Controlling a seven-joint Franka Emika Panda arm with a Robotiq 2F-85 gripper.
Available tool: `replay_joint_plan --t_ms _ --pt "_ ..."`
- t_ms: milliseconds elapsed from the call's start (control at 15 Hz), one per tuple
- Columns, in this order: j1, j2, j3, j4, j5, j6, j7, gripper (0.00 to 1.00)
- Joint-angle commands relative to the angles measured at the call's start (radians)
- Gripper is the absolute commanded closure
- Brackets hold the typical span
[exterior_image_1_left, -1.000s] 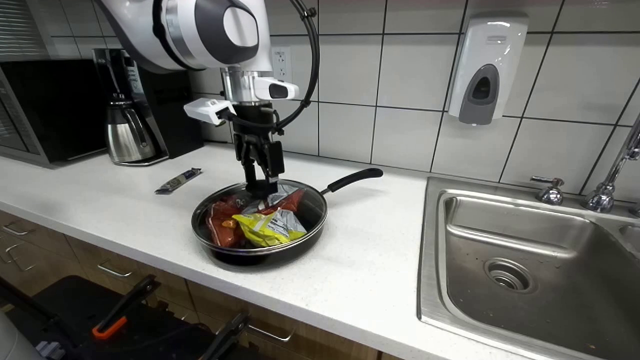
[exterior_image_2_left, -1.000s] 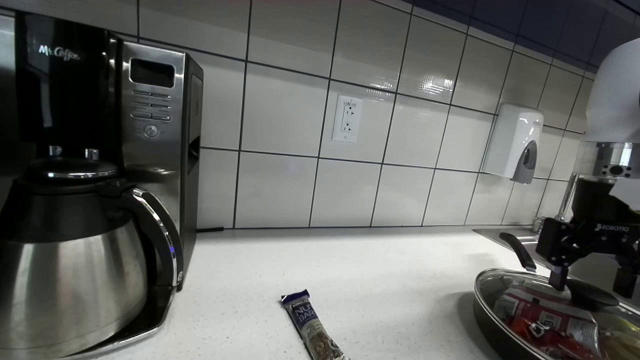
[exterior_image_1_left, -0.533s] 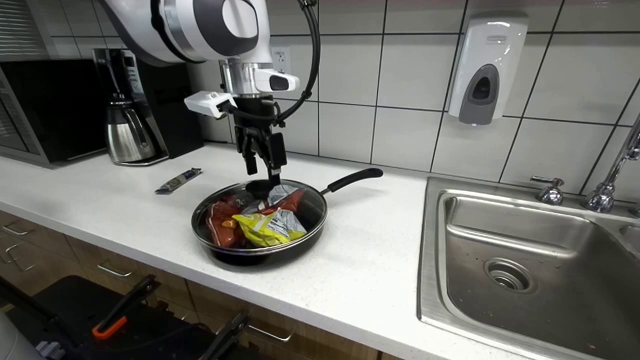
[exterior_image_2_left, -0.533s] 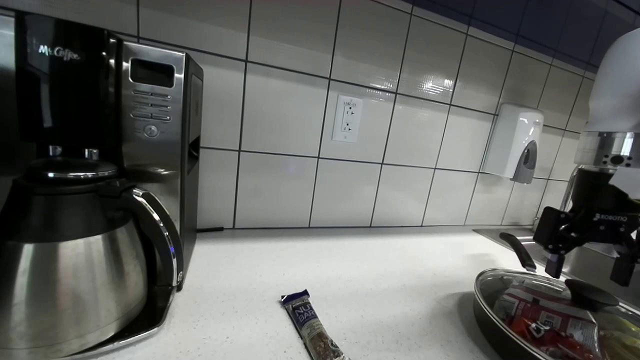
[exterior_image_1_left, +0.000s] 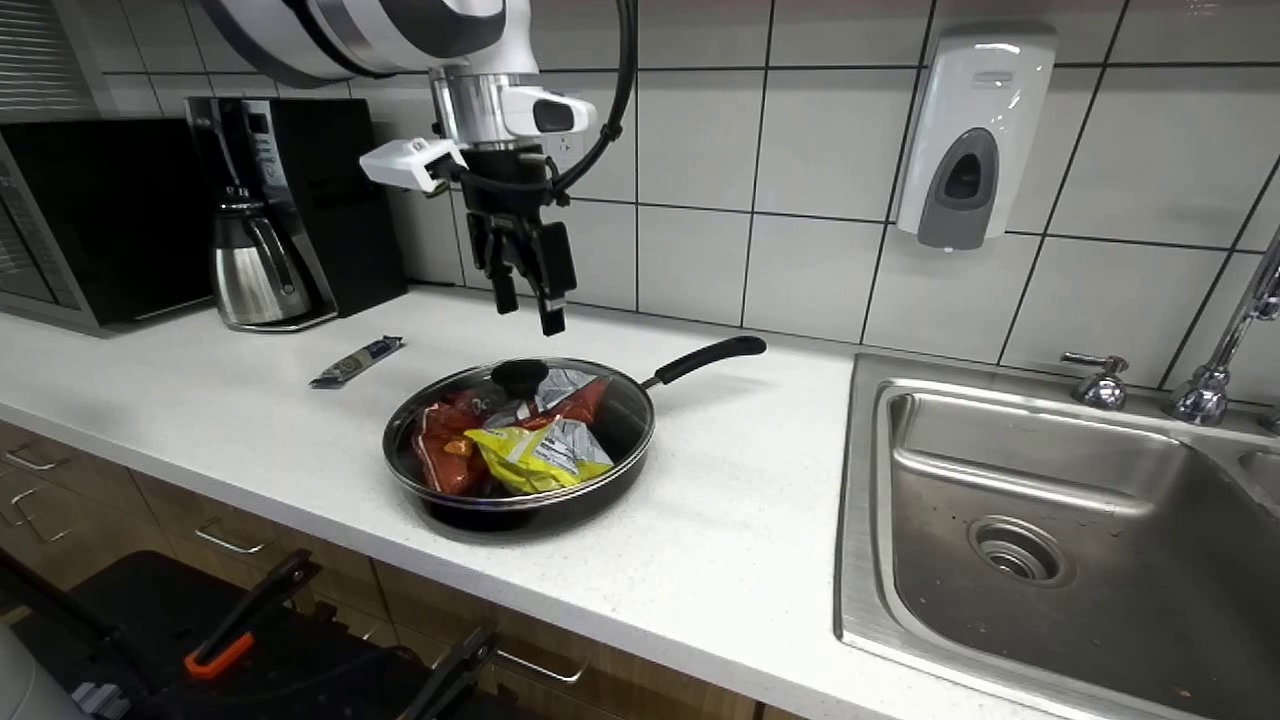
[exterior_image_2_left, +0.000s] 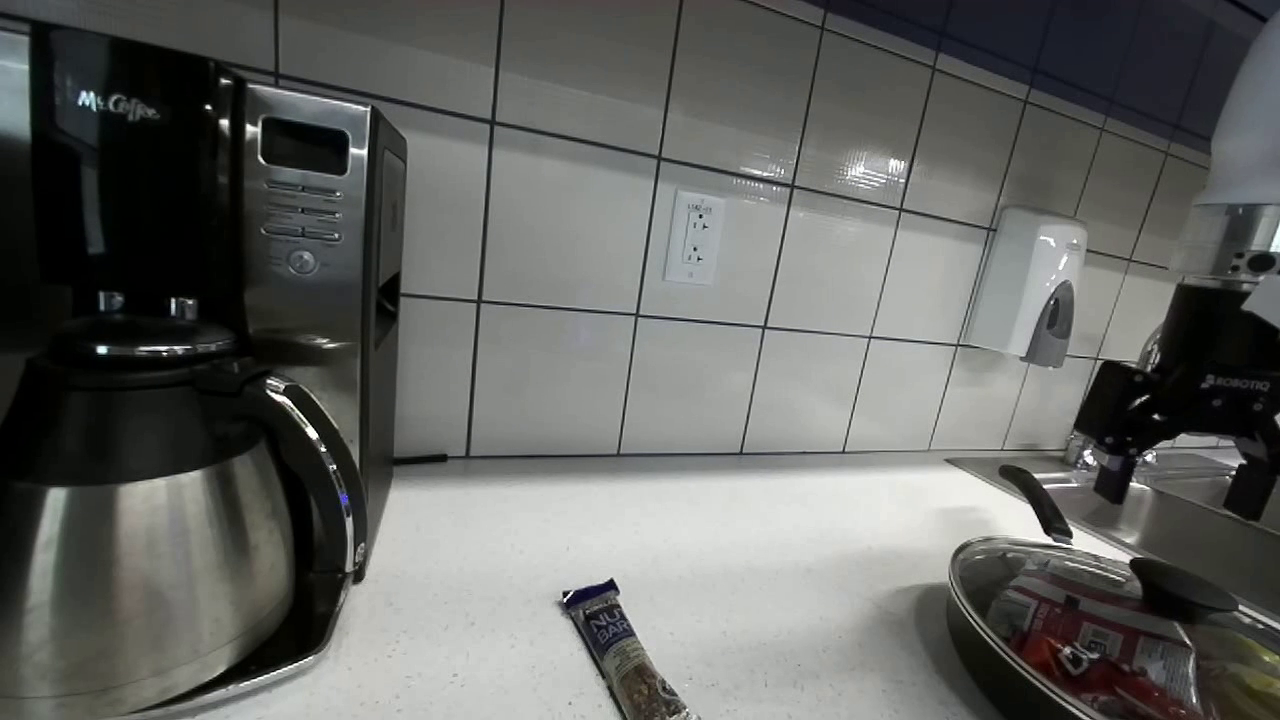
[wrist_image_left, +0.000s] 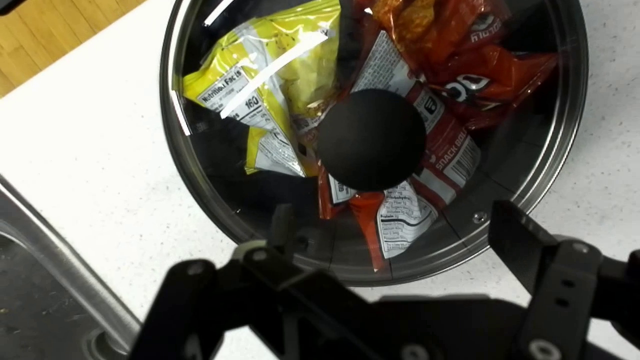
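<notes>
In an exterior view, the robot's gripper (exterior_image_1_left: 530, 312) hangs with its fingers (exterior_image_1_left: 552, 318) spread wide, holding nothing. Directly below them, apart, a black frying pan (exterior_image_1_left: 500, 520) sits on a white counter (exterior_image_1_left: 720, 560). A clear glass lid (exterior_image_1_left: 628, 425) with a round black knob (exterior_image_1_left: 520, 376) covers it; red and yellow snack bags (exterior_image_1_left: 540, 455) show through.

In an exterior view, "ROBOTIQ" stands in white on the gripper, just above the fingers. Well to picture left of them, a coffee maker (exterior_image_2_left: 310, 290) reads "Mr. Coffee" and a bar wrapper (exterior_image_2_left: 625, 655) "NUT BAR".

In the wrist view, the knob appears beyond the gap between the fingertips. Past it, a yellow bag (wrist_image_left: 305, 85) reads "Nutrition Facts" and "160"; a dark red bag (wrist_image_left: 445, 135), "SNACK BOL", the rest unreadable.
</notes>
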Motion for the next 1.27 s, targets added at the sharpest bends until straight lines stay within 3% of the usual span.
replay_joint_plan --t_ms 0,1200 --pt "-0.01 -0.077 0.012 -0.016 -0.02 -0.051 -0.008 0.0" --pt "-0.01 -0.051 0.013 -0.005 0.005 -0.03 -0.006 0.0"
